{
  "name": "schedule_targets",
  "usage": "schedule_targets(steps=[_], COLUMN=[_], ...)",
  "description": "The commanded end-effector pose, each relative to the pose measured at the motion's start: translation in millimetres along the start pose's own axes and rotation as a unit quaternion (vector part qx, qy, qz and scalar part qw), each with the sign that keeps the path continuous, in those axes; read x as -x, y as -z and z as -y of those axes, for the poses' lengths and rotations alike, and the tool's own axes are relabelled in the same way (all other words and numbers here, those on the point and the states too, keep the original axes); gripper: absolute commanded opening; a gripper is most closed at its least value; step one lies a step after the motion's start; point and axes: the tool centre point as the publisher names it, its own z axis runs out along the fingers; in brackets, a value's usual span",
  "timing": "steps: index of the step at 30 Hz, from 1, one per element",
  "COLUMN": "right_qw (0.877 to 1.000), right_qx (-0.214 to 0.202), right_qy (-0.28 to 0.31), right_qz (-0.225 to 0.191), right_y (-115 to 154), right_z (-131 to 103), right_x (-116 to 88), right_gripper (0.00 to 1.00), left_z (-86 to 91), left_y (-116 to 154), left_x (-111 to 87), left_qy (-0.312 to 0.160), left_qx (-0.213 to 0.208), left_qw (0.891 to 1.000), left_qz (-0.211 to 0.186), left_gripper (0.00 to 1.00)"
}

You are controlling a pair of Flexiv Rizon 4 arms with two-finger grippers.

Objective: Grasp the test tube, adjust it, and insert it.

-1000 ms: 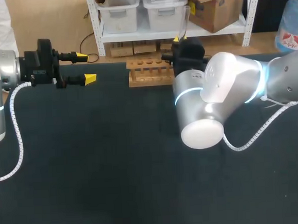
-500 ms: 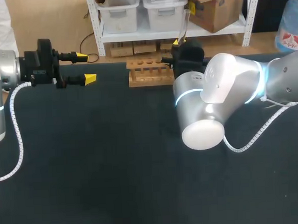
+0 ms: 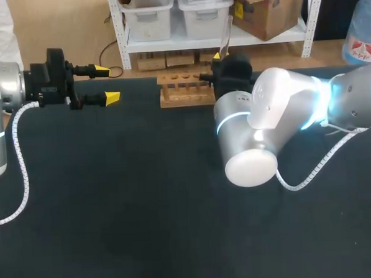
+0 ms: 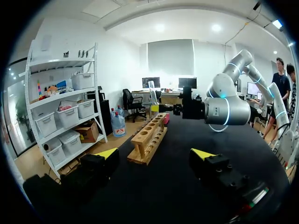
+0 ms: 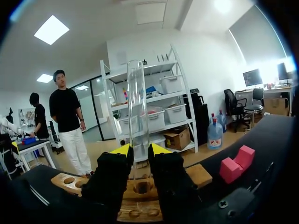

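Right wrist view, tube seemingly over rack

The test tube is clear and glossy, like glass. The rack is pale, bare, matt wood. Around the rack, the table looks like dark matt cloth. Beside the rack, the right arm has a smooth, satin silver shell.
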Motion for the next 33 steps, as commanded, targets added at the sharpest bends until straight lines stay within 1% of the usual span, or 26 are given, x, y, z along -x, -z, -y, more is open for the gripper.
schedule_targets(steps=[1, 9, 32, 33], right_qw=[0.987, 0.987, 0.981, 0.981], right_qx=[0.158, 0.16, 0.191, 0.191], right_qy=[-0.004, -0.01, -0.007, -0.008], right_qz=[-0.001, -0.005, -0.024, -0.024], right_y=[2, 5, 7, 7], right_z=[2, 2, -2, -2], right_x=[-5, -9, -19, -19], right_gripper=[0.0, 0.0, 0.0, 0.05], left_z=[1.5, 1.5, 1.5, 1.5], left_y=[0, 0, 0, 0], left_x=[-1.2, -1.2, -1.2, -1.2], left_qy=[-0.002, -0.002, -0.002, -0.002], left_qx=[0.002, 0.002, 0.002, 0.002], left_qw=[1.0, 1.0, 1.0, 1.0], left_qz=[0.002, 0.002, 0.002, 0.002], left_gripper=[1.0, 1.0, 1.0, 1.0])
